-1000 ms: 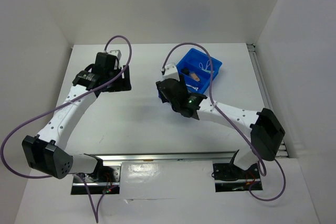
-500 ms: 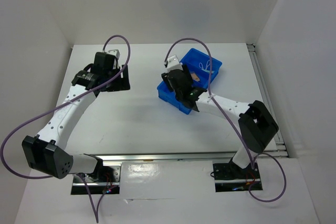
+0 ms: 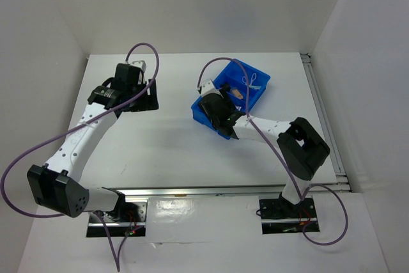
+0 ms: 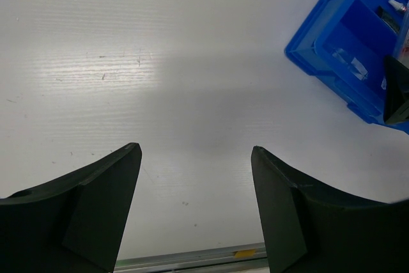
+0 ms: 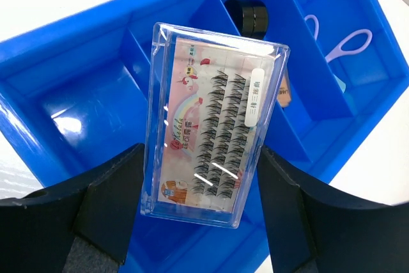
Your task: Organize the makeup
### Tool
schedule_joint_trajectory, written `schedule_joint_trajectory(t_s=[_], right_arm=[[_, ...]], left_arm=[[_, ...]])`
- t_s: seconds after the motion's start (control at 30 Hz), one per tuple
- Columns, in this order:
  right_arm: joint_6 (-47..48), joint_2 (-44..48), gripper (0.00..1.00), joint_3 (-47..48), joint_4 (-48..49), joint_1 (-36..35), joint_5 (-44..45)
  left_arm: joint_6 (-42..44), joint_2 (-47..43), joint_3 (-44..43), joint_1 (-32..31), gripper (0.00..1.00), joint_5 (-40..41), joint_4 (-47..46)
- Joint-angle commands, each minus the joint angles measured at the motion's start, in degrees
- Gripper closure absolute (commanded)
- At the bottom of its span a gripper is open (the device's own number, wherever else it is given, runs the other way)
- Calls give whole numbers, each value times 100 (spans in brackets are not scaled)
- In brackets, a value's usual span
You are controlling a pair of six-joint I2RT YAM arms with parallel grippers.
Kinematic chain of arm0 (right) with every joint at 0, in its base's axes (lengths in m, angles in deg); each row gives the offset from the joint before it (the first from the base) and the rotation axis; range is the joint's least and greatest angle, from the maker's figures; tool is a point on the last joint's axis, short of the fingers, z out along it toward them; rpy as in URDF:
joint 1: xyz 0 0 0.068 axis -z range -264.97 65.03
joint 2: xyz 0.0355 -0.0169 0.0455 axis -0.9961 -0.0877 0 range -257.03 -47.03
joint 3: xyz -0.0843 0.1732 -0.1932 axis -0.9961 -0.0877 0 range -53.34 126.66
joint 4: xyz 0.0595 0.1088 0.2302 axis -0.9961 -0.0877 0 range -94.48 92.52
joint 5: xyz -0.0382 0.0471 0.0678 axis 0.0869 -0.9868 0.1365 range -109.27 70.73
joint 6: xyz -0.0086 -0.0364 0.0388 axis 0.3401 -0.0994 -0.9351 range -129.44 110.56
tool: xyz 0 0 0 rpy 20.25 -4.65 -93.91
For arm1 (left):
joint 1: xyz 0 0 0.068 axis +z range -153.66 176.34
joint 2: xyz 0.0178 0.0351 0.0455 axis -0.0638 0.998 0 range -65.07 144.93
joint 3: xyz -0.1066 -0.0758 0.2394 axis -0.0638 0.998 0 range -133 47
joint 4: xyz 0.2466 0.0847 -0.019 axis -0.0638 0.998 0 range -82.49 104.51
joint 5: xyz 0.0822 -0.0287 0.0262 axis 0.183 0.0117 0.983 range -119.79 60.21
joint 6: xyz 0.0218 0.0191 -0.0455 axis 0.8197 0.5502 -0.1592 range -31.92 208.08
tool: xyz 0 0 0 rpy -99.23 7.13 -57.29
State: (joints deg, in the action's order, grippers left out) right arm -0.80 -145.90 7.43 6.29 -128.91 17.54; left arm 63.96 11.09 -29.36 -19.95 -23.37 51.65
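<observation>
My right gripper (image 5: pixel 199 151) is shut on a flat clear packet (image 5: pixel 211 126) of false lashes with a pink printed card. It holds the packet over the near-left compartments of the blue tray (image 5: pixel 64 49). In the tray's other compartments lie a tiny dark piece (image 5: pixel 249 16), a lilac looped tool (image 5: pixel 345 46) and a tan piece (image 5: pixel 283 94), mostly hidden behind the packet. In the top view the right gripper (image 3: pixel 214 103) is over the tray's (image 3: pixel 259 76) left end. My left gripper (image 4: pixel 195 151) is open and empty above bare table, far left of the tray (image 4: pixel 332 55).
The left gripper (image 3: pixel 148 97) hovers at the table's back left. White walls close in the table at the back and on both sides. A metal rail (image 3: pixel 211 190) runs along the near edge. Purple cables loop above both arms.
The right gripper has moved down with the packet over the tray's left compartments. The left arm has not moved.
</observation>
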Motion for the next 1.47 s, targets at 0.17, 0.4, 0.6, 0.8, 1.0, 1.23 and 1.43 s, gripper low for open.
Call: schedule_joint_trajectory(t_s=[0.17,0.4,0.6,0.8,1.0,1.23,1.43], right_arm=[[-266,245,17,5,-121,35,71],[-380,412,9,224,-350,35,71],[-1258,360,9,1084,-1578,280,-191],[-2559,88,15,2182,-3230,957,-1604],[-3702,622,0,2037,-3734,2046,-2863],[-4380,1966,0,1061,-3972,3189,-2434],[-4108,2932,4,375,-3832,3664,-2443]], left_arm=[[21,30,-28,30,17,70,-125],[21,-22,42,30,17,18,-204],[21,-83,42,30,17,-97,-151],[-31,-137,42,30,17,-97,-151],[-31,-189,42,30,15,-219,-151],[-207,-128,-63,83,4,-518,-90],[-260,-294,-63,83,2,-571,-151]])
